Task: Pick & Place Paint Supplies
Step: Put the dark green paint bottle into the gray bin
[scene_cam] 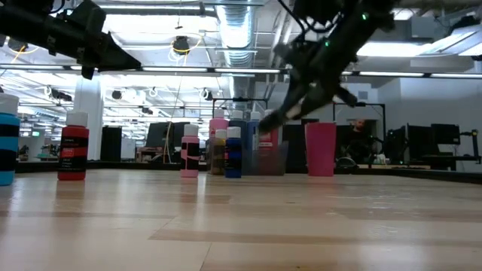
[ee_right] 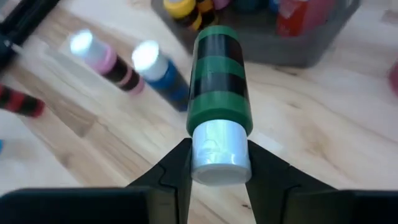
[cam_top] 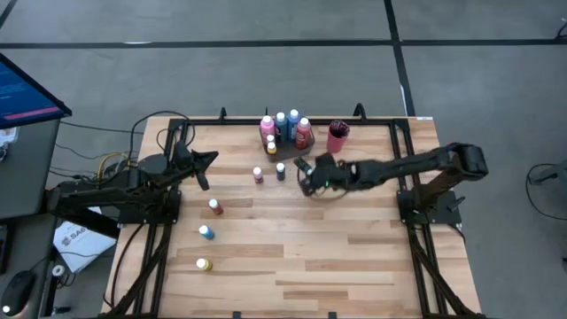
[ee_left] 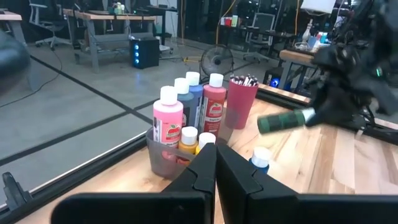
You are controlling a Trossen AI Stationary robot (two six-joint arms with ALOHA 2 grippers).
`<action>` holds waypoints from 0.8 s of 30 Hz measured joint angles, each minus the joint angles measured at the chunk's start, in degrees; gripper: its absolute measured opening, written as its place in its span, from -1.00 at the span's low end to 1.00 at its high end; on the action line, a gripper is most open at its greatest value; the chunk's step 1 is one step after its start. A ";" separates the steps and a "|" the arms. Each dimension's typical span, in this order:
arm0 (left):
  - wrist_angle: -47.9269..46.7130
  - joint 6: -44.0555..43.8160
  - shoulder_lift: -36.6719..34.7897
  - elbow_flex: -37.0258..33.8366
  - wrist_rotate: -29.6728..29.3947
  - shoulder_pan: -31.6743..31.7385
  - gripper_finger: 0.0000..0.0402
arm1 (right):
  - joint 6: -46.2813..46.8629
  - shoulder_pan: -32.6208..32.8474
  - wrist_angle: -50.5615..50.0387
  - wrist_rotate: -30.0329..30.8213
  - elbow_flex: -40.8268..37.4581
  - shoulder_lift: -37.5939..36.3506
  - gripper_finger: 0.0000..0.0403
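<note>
My right gripper (cam_top: 307, 170) hovers near the table's middle, shut on a green paint bottle with black bands (ee_right: 217, 74), also in the left wrist view (ee_left: 285, 120). The grey tray (cam_top: 285, 143) at the far edge holds several bottles, pink (ee_left: 168, 121), red (ee_left: 213, 107) and yellow (ee_left: 188, 140), standing on their bases. The red cup (cam_top: 337, 136) of brushes stands to its right. Loose bottles stand on the table: pink (cam_top: 258, 175), blue (cam_top: 280, 170), red (cam_top: 215, 206), teal (cam_top: 206, 232) and yellow (cam_top: 204, 264). My left gripper (ee_left: 215, 167) is shut, raised at the left. My right gripper pinches the green bottle's pale cap (ee_right: 214, 163) between its two fingers (ee_right: 176, 169), coming from the table's right side. The body sticks out ahead of the fingertips, toward the tray. In the low view the bottle (scene_cam: 273, 118) is lifted clear and slopes downward.
The pink and blue loose bottles stand just left of my right gripper, in front of the tray. Bare wood lies on the near and right parts of the table (cam_top: 354, 257). A monitor (cam_top: 27, 93) and cables sit off the left edge.
</note>
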 joint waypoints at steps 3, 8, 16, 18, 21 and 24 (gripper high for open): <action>0.31 0.03 0.02 0.00 0.00 -0.01 -0.99 | -0.89 -3.08 -4.95 -4.58 4.05 -1.13 -0.46; 0.96 0.26 0.02 0.00 -0.02 -0.02 -0.99 | -1.54 -8.26 -13.04 -13.60 13.27 1.50 -0.46; 1.31 0.39 0.02 0.00 -0.02 -0.02 -0.99 | -3.36 -13.44 -27.21 -17.50 29.50 11.37 -0.46; 1.44 0.42 0.03 0.00 0.00 -0.02 -0.99 | -4.64 -14.32 -28.58 -18.91 32.89 14.02 -0.46; 1.66 0.42 0.02 0.00 0.02 -0.02 -0.99 | -6.78 -15.07 -29.99 -19.71 37.76 17.76 -0.46; 2.00 0.42 0.02 0.00 0.02 0.00 -0.99 | -7.79 -15.90 -32.65 -20.25 42.28 22.08 -0.46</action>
